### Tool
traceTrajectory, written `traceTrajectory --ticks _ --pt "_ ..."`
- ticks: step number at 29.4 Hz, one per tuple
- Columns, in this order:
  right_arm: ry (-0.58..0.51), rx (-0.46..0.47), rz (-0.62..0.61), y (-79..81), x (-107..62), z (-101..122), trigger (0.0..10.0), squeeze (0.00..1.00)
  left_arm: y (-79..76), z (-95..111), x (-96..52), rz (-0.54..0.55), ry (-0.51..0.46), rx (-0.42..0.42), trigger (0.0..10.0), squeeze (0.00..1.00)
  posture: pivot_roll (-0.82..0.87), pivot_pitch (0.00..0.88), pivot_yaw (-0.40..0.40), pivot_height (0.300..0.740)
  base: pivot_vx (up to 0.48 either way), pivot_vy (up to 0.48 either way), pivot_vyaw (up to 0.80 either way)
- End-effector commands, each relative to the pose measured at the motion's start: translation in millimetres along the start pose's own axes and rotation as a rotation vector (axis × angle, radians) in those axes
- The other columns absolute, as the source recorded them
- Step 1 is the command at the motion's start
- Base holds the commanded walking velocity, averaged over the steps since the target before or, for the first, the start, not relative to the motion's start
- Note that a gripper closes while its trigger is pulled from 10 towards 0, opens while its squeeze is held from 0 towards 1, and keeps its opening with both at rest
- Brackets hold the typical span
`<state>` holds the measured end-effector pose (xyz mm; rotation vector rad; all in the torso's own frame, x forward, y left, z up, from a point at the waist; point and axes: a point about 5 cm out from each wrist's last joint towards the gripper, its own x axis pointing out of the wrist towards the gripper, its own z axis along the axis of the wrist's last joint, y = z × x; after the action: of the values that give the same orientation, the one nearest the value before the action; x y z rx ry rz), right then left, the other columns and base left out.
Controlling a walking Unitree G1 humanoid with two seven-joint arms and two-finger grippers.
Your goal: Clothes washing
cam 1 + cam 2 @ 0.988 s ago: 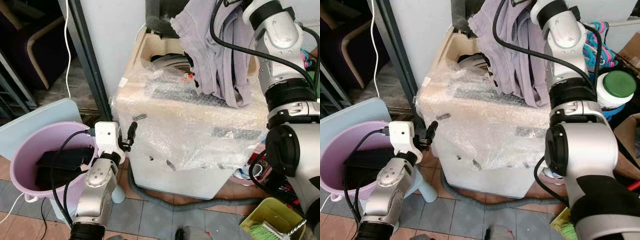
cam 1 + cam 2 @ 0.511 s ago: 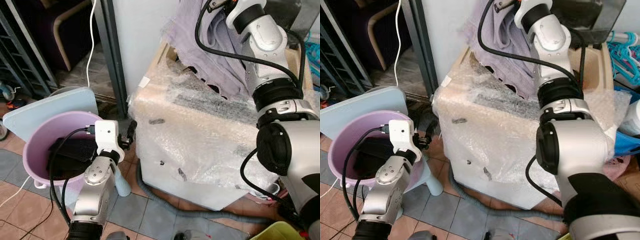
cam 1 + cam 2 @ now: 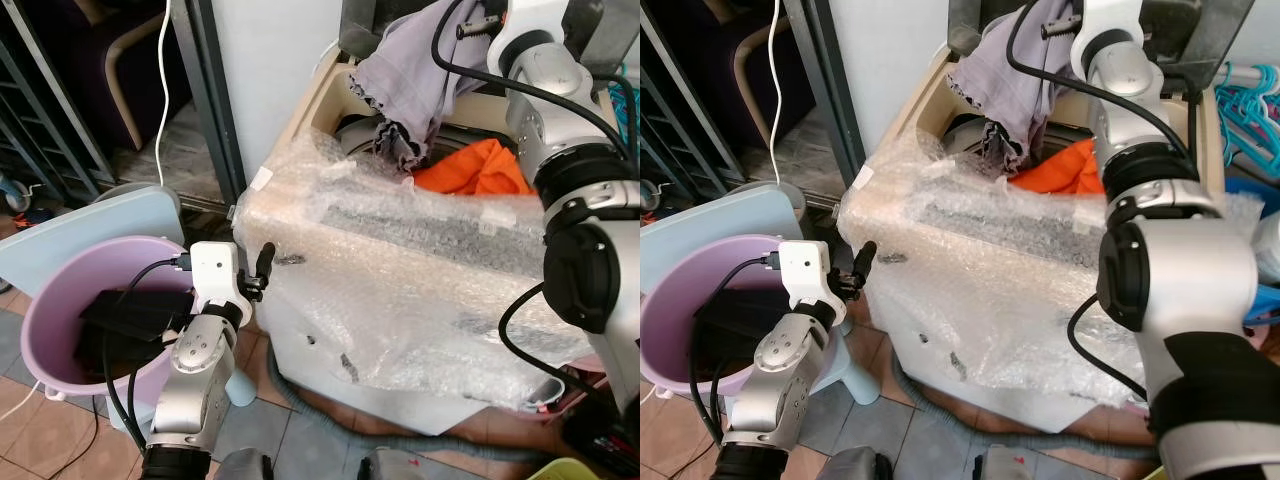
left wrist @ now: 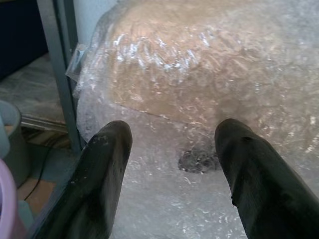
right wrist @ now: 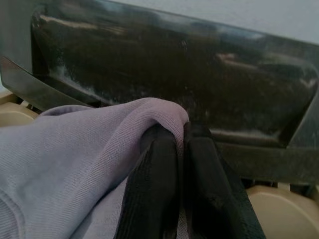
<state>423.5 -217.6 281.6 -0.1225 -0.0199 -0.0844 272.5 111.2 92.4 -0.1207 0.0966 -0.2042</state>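
A washing machine [image 3: 420,270] wrapped in bubble wrap stands with its dark lid [image 5: 174,69] raised. My right gripper [image 5: 182,132] is shut on a lilac-grey garment [image 3: 410,75], which hangs bunched over the tub opening. An orange garment [image 3: 478,168] lies in the tub beside it. My left gripper [image 4: 172,144] is open and holds nothing; it sits low at the machine's front left corner, close to the bubble wrap. A purple bucket [image 3: 50,300] with dark clothes [image 3: 120,320] in it stands to the left, under my left arm.
A pale blue stool stands under the bucket. A dark metal post [image 3: 215,110] rises between bucket and machine. A grey hose [image 3: 330,420] runs along the tiled floor under the machine. Coloured hangers [image 3: 1250,90] hang at the right.
The lilac-grey garment, earlier spread over the machine's top front, now hangs gathered over the tub, and the orange garment shows. The camera has shifted. My left arm has kept its place.
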Motion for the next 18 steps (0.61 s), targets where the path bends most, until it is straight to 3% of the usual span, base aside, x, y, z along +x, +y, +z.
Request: traceTrajectory --ticks 1,4,7,9,10,13,16,18 --pt "0.044 0.069 0.064 9.0 0.7 -2.1 10.0 1.0 5.5 -1.4 -1.5 0.023 0.013 0.011 10.0 0.0 -0.03 0.033 -0.023 0.74 0.0 0.0 0.0" --pt "0.06 0.056 0.1 8.6 -0.1 -6.2 10.0 1.0 5.6 -1.8 -1.5 0.025 0.015 0.013 10.0 0.0 -0.03 0.032 -0.024 0.74 0.0 0.0 0.0" --pt "0.049 -0.023 0.182 11.1 -0.6 -2.7 10.0 1.0 6.6 -1.9 -1.2 0.028 0.016 0.015 10.0 0.0 -0.03 0.032 -0.021 0.74 0.0 0.0 0.0" --pt "0.03 -0.19 0.288 13.0 -2.3 0.5 10.0 1.0 6.3 -1.4 0.2 0.024 0.017 0.019 10.0 0.0 -0.04 0.031 -0.013 0.74 0.0 0.0 0.0" --pt "0.03 -0.19 0.288 13.0 -2.3 0.5 10.0 1.0 6.3 -1.4 0.2 0.024 0.017 0.019 10.0 0.0 -0.04 0.031 -0.013 0.74 0.0 0.0 0.0" --pt "0.025 -0.338 0.237 -2.3 -3.3 4.5 10.0 1.0 6.0 -1.4 1.4 0.017 0.018 0.024 10.0 0.0 -0.04 0.029 -0.011 0.74 0.0 0.0 0.0" --pt "-0.018 -0.299 0.197 -7.6 -3.2 12.9 10.0 1.0 6.3 -1.4 1.4 0.017 0.019 0.027 10.0 0.0 -0.03 0.027 -0.013 0.74 0.0 0.0 0.0" --pt "-0.107 -0.23 0.195 -6.5 -3.7 24.6 10.0 1.0 7.2 -0.5 1.5 0.023 0.016 0.029 10.0 0.0 -0.03 0.025 -0.015 0.74 0.0 0.0 0.0"
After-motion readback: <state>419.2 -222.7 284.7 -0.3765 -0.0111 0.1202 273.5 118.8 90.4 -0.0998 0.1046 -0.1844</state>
